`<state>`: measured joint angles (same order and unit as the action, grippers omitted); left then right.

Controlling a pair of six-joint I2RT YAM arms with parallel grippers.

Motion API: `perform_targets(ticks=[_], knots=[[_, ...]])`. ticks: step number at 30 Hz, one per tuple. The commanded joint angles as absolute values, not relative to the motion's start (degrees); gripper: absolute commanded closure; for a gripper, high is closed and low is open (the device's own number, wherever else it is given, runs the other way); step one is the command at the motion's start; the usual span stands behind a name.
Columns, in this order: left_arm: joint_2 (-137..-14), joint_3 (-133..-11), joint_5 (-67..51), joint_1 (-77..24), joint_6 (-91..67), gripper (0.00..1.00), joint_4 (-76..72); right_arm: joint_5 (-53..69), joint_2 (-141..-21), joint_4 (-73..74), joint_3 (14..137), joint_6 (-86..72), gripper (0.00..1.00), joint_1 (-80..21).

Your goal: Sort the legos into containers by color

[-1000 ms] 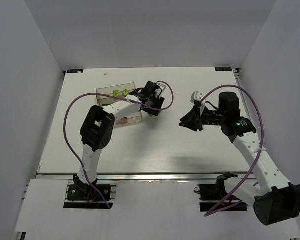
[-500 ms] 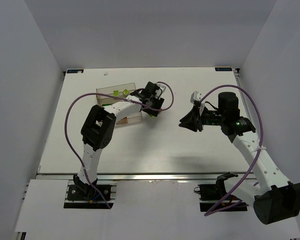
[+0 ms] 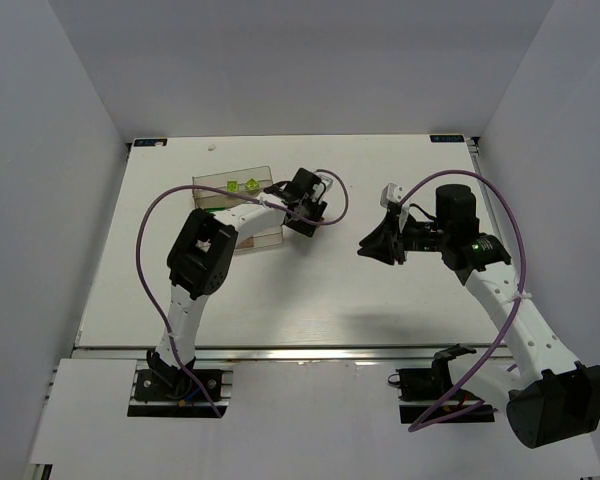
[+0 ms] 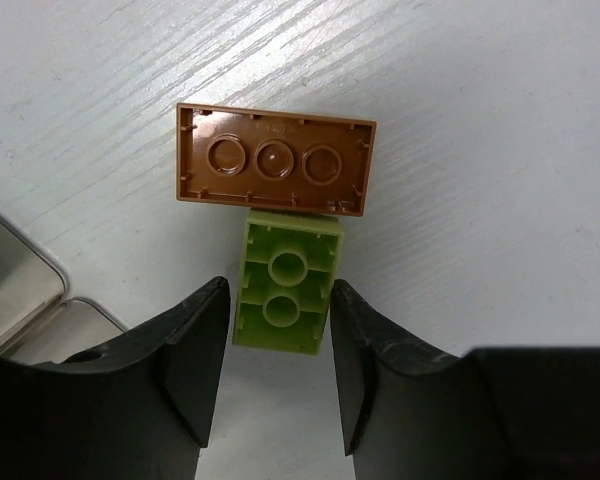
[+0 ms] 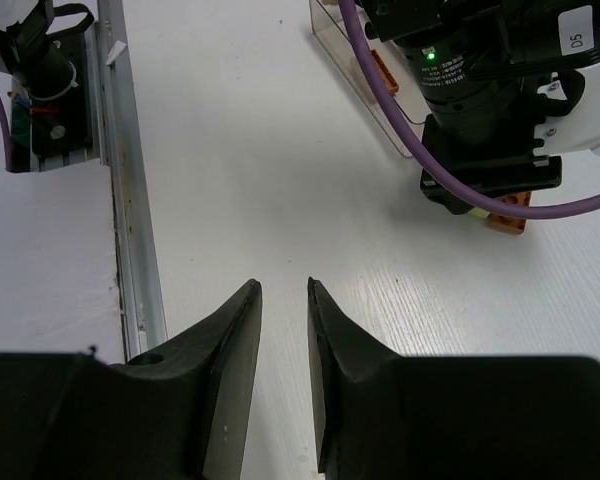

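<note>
The left fingers (image 4: 195, 365) are straddling a lime brick (image 4: 285, 290), one finger along each long side and very close to it. I cannot tell whether they are pressing on it or just flanking it. The brick is lying hollow side up on the table (image 4: 500, 120). At its twelve o'clock end it is touching an orange brick (image 4: 275, 160), also upside down and lying crosswise. A corner of the clear container (image 4: 20, 285) is showing at nine o'clock, near but apart from both bricks.

The right fingers (image 5: 230, 350) are sitting almost together with only a slit between them, holding nothing. They are hanging over bare table, well apart at three o'clock from the left fingers.

What could go wrong, as I judge it:
- The fingers are covering mostly the near half of the lime brick, so it could pivot or slip on its smooth sides when lifted.
- The orange brick is butting against it and could get nudged or dragged along.
- The container is close at nine o'clock, so a low carry could clip its wall.

Counts:
- **Lime bricks:** three are showing, this one plus two (image 3: 240, 185) already in the container.
- **Orange bricks:** two are showing, one on the table and one (image 5: 383, 68) inside the container.
- **Dark green bricks:** I am not making any out clearly.
- **Compartments:** the arm is hiding them, so I cannot count them.
</note>
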<state>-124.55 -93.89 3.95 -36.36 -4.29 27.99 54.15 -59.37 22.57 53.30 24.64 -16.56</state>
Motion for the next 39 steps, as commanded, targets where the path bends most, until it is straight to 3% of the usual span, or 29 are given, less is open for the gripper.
perform_targets(ticks=[1, 6, 13, 20, 29, 39], knots=[[-124.0, -95.7, 2.6, -36.6, -4.0, 0.46, 27.9, 55.5, -59.8, 22.3, 53.8, 25.4, 0.69, -16.3], [-123.4, -96.6, 0.4, -36.6, -4.5, 0.59, 28.4, 55.6, -59.7, 22.4, 53.8, 25.4, 0.69, -16.3], [-119.1, -96.6, -4.2, -36.6, -4.8, 0.92, 28.2, 56.0, -59.7, 22.3, 53.7, 25.2, 0.69, -16.1], [-112.1, -93.6, -5.4, -35.0, -5.8, 0.99, 24.5, 56.0, -60.0, 22.3, 53.8, 25.0, 0.69, -16.1], [-107.6, -90.5, -13.0, -21.5, -14.1, 0.99, 16.6, 55.5, -60.4, 22.2, 53.7, 25.0, 0.69, -16.1], [-111.5, -98.5, 3.2, -18.3, -10.1, 0.95, 17.7, 57.0, -59.5, 22.5, 53.7, 24.8, 0.69, -16.1]])
